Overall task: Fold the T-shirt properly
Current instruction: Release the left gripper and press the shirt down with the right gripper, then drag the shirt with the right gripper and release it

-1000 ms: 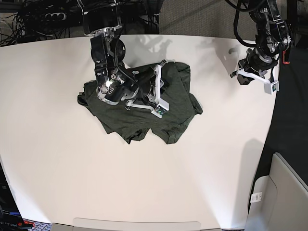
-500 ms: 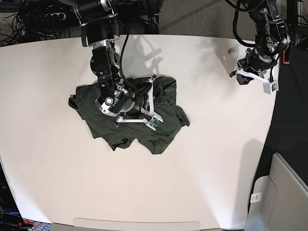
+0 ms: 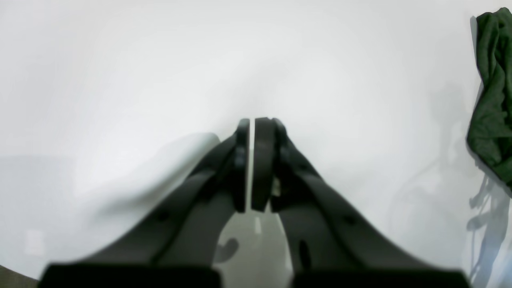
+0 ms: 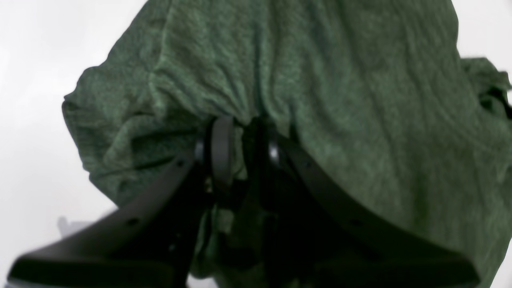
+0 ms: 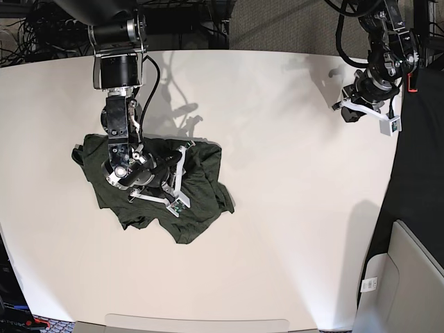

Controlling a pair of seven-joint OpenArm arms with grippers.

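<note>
The T-shirt (image 5: 149, 191) is a dark olive-green crumpled heap on the left part of the white table (image 5: 291, 222). My right gripper (image 5: 168, 177) lies over the heap, shut on a bunched fold of it. In the right wrist view the fingers (image 4: 222, 144) pinch the T-shirt (image 4: 340, 100), which fills most of the frame. My left gripper (image 5: 359, 105) hangs over the far right corner of the table, away from the shirt. In the left wrist view the left gripper (image 3: 253, 122) is shut with nothing in it, and only an edge of the T-shirt (image 3: 492, 104) shows at the far right.
The table's right edge runs close under the left arm, with dark floor beyond it. A grey box (image 5: 409, 277) stands off the table at the lower right. Cables and equipment (image 5: 55, 24) crowd the back left.
My right arm has dragged the T-shirt leftward and toward the table's front, keeping its hold. The heap now lies further left. The left arm has stayed put.
</note>
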